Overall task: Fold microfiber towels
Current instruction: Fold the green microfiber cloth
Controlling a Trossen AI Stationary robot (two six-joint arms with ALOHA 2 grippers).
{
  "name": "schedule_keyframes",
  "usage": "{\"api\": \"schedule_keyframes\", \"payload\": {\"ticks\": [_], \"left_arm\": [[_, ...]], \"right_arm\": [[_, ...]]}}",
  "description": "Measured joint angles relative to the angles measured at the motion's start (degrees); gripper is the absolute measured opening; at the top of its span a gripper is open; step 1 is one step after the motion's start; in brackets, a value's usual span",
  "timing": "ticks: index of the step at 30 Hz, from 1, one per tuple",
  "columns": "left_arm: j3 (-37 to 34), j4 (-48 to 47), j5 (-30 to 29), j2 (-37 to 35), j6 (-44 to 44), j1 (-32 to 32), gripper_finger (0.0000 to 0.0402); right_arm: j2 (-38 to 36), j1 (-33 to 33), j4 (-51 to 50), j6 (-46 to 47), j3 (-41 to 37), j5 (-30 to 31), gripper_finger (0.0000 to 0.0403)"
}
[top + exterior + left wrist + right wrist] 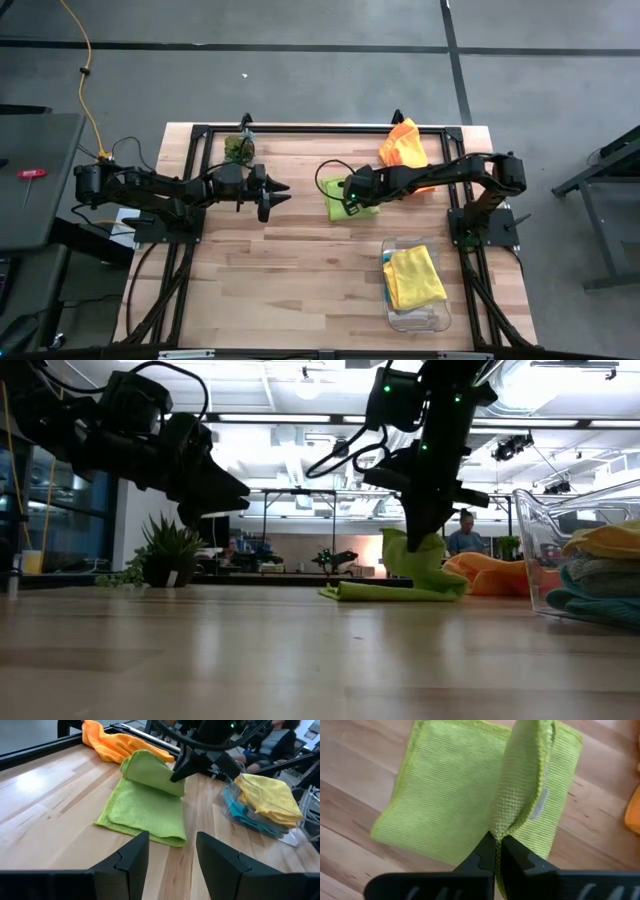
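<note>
right gripper (495,851) pinching lime towel (455,800) | label (540,802) seemingly blank

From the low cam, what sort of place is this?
Probably an open-plan lab or office: ceiling lights overhead, a person at a desk behind the wooden table, and a potted plant.

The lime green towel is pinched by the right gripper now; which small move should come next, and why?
Probably the right gripper should carry the pinched edge across the lime green towel and lay it down. That edge stands lifted while the rest lies flat, so the fold looks half done. The left gripper waits open nearby.
</note>
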Motion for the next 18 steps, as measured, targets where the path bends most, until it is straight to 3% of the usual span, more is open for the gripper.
{"api": "schedule_keyframes", "payload": {"ticks": [18], "left_arm": [[0.00, 0.01, -0.19, 0.00, -0.16, 0.00, 0.0154]], "right_arm": [[0.00, 0.00, 1.61, 4.50, 0.00, -0.31, 0.0000]]}}
